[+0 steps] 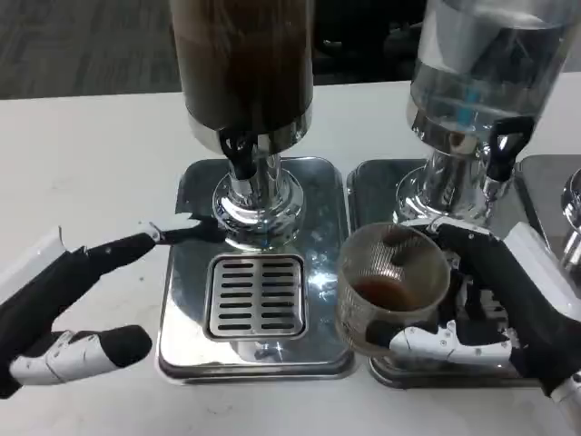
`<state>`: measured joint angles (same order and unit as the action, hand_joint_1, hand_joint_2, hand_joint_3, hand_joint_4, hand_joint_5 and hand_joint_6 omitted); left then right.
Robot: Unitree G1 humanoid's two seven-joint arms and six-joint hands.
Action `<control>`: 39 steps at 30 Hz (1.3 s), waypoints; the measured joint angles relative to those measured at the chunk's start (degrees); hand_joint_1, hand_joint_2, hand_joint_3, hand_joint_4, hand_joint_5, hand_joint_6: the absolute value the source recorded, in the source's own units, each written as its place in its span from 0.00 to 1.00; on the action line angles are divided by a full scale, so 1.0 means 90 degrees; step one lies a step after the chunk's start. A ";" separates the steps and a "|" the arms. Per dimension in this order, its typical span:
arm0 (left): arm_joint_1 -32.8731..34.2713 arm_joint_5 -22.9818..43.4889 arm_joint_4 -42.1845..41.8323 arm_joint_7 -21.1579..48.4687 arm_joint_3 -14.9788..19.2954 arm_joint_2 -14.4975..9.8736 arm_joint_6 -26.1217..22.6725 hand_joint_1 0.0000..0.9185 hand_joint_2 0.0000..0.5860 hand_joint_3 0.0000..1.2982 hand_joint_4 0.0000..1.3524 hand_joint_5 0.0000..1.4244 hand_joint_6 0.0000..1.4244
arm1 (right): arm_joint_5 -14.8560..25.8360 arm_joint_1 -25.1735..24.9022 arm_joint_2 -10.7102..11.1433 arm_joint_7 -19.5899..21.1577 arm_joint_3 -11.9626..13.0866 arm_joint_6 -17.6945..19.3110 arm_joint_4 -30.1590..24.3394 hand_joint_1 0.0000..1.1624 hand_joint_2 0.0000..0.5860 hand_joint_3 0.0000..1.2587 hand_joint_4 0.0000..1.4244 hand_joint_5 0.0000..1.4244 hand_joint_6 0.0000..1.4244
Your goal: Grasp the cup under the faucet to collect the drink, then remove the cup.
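Cup held off the faucet, drink inside

The right hand is gripping the clear cup, holding brown liquid, between the two chrome bases. The left hand is hovering with fingers apart at the left edge of the dark dispenser's drip tray.

The clear ribbed plastic cup is showing a glossy, see-through wall with brown liquid inside. The polished chrome drip tray is gleaming mirror-bright, its slotted metal grate looking duller and brushed. The dark-filled transparent dispenser cylinder and the clear water-filled cylinder are shining like smooth plastic above chrome bases. The white counter is looking matt and smooth. The right hand and left hand are showing semi-gloss white and matt black plastic.
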<state>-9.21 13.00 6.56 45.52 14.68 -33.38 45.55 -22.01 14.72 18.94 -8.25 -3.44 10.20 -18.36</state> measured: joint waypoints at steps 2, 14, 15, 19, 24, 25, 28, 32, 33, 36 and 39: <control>-0.0024 0.0000 -0.0102 0.0000 0.0001 -0.0051 0.0160 0.00 0.08 0.16 0.07 0.08 0.10 | 0.0063 0.0023 0.0002 -0.0053 0.0060 -0.0009 -0.0085 0.88 0.26 0.72 0.66 0.74 0.92; -0.0248 -0.0022 -0.0436 -0.0005 0.0008 -0.0439 0.0887 0.00 0.06 0.14 0.03 0.03 0.07 | 0.0159 0.0254 0.0005 -0.0297 0.0249 -0.0103 -0.0486 0.88 0.26 0.73 0.66 0.75 0.92; -0.0252 -0.0020 -0.0449 -0.0006 0.0008 -0.0472 0.0921 0.00 0.06 0.14 0.03 0.03 0.06 | 0.0172 0.0263 0.0005 -0.0301 0.0270 -0.0103 -0.0516 0.88 0.26 0.73 0.66 0.75 0.92; -0.0312 -0.0015 -0.0572 -0.0006 -0.0014 -0.0548 0.1089 0.00 0.06 0.14 0.03 0.03 0.06 | 0.0187 0.0313 0.0005 -0.0365 0.0310 -0.0109 -0.0561 0.88 0.26 0.73 0.67 0.75 0.92; -0.0475 -0.0001 -0.0745 -0.0005 -0.0105 -0.0692 0.1241 0.00 0.06 0.14 0.03 0.03 0.06 | 0.0257 0.0441 0.0006 -0.0442 0.0381 -0.0119 -0.0783 0.89 0.26 0.73 0.67 0.75 0.92; -0.0492 0.0007 -0.0784 -0.0005 -0.0128 -0.0704 0.1250 0.00 0.06 0.14 0.03 0.03 0.06 | 0.0264 0.0454 0.0006 -0.0447 0.0388 -0.0119 -0.0798 0.89 0.26 0.73 0.67 0.75 0.92; -0.0575 0.0033 -0.0896 -0.0006 -0.0171 -0.0739 0.1302 0.00 0.06 0.14 0.03 0.03 0.06 | 0.0287 0.0558 0.0006 -0.0462 0.0410 -0.0119 -0.0850 0.89 0.26 0.73 0.67 0.75 0.92; -0.0699 0.0042 -0.1006 -0.0006 -0.0191 -0.0812 0.1352 0.00 0.07 0.14 0.03 0.03 0.06 | 0.0359 0.0690 0.0007 -0.0506 0.0467 -0.0120 -0.0986 0.89 0.26 0.73 0.67 0.75 0.92; -0.0714 0.0047 -0.1028 -0.0006 -0.0192 -0.0833 0.1372 0.00 0.07 0.14 0.03 0.03 0.06 | 0.0368 0.0699 0.0007 -0.0510 0.0479 -0.0120 -0.1012 0.89 0.26 0.74 0.67 0.75 0.92; -0.0745 0.0076 -0.1100 -0.0006 -0.0194 -0.0953 0.1448 0.00 0.07 0.14 0.03 0.03 0.06 | 0.0375 0.0720 0.0010 -0.0531 0.0529 -0.0120 -0.1040 0.89 0.26 0.74 0.67 0.75 0.92; -0.0788 0.0081 -0.1178 -0.0006 -0.0196 -0.1039 0.1556 0.00 0.07 0.14 0.03 0.02 0.05 | 0.0378 0.0759 0.0011 -0.0564 0.0553 -0.0120 -0.1053 0.89 0.26 0.74 0.67 0.75 0.92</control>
<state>-16.30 13.73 -4.04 45.47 12.92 -42.73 59.55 -18.61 21.55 19.04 -13.33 1.53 9.13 -27.83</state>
